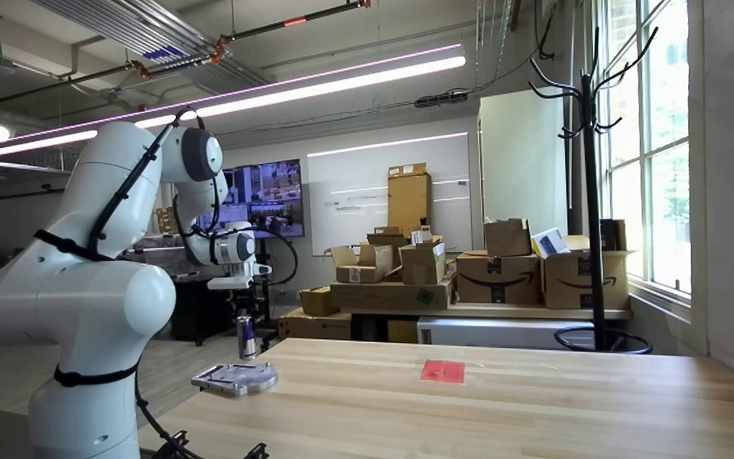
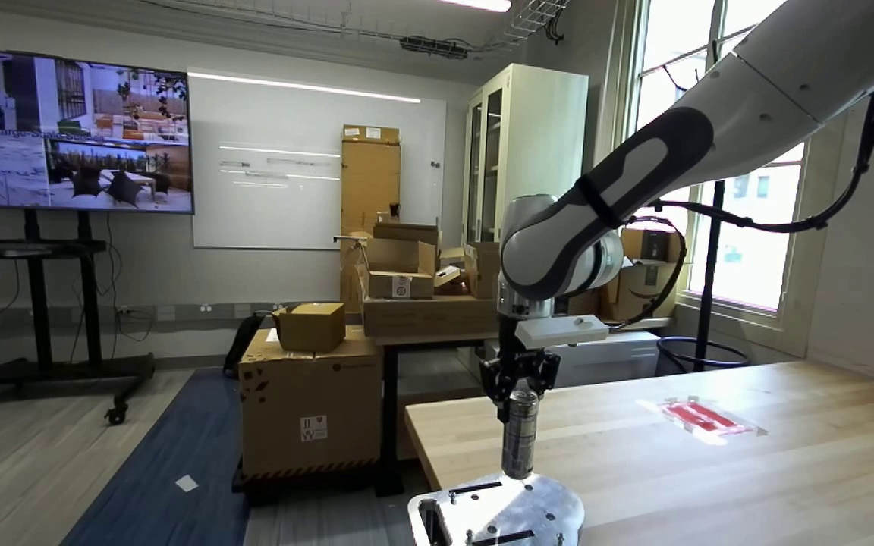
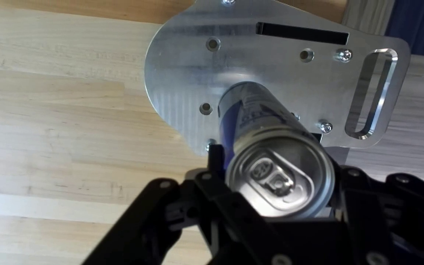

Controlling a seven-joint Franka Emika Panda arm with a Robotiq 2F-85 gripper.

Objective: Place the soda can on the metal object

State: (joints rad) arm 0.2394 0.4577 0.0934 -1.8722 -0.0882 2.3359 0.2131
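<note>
The soda can [image 1: 246, 339], slim with a blue-purple and silver body, also shows in an exterior view [image 2: 519, 444]. The gripper [image 1: 245, 313] is shut on its upper part and holds it about upright. In the wrist view the fingers [image 3: 276, 173] stand on both sides of the can's silvery top [image 3: 282, 184]. The metal object [image 1: 236, 379] is a flat silvery plate with slots, holes and screws at the table's edge. It also shows in the wrist view [image 3: 182, 70]. The can is over the plate; in an exterior view a small gap shows under it [image 2: 528, 500].
A flat red item [image 1: 443, 371] lies on the wooden table [image 1: 501, 421] away from the plate. The table's edge runs close to the plate. Several cardboard boxes [image 2: 308, 409] and a black coat stand [image 1: 593, 255] are behind the table.
</note>
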